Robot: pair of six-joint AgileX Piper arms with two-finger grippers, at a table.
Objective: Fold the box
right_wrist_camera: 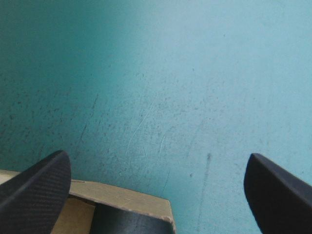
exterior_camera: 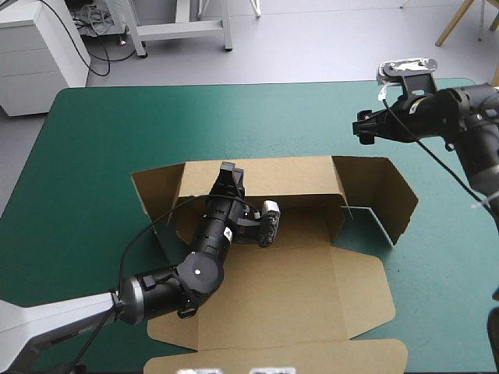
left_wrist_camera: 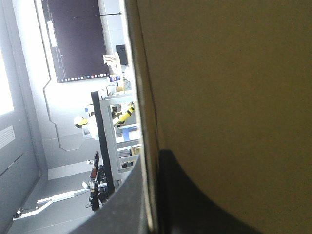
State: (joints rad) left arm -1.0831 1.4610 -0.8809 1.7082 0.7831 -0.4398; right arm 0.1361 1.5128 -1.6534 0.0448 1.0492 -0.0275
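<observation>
The brown box (exterior_camera: pixel 273 288) lies mid-table, its lid panel flat toward the front edge. Its far wall (exterior_camera: pixel 265 175) stands upright, and side flaps (exterior_camera: pixel 386 195) angle out at both ends. My left gripper (exterior_camera: pixel 228 173) is shut on the top edge of that far wall. In the left wrist view the board's broad face fills most of the right side. My right gripper (exterior_camera: pixel 363 128) hovers open beyond the box's far right corner, holding nothing. In its own view the right gripper (right_wrist_camera: pixel 157 158) shows the cover, with a box corner (right_wrist_camera: pixel 126 200) just under it.
Teal-green cover (exterior_camera: pixel 101 156) surrounds the box on the left, far and right sides. The box's front flap (exterior_camera: pixel 273 360) reaches close to the table's front edge. The left arm (exterior_camera: pixel 156 284) lies across the box's left part.
</observation>
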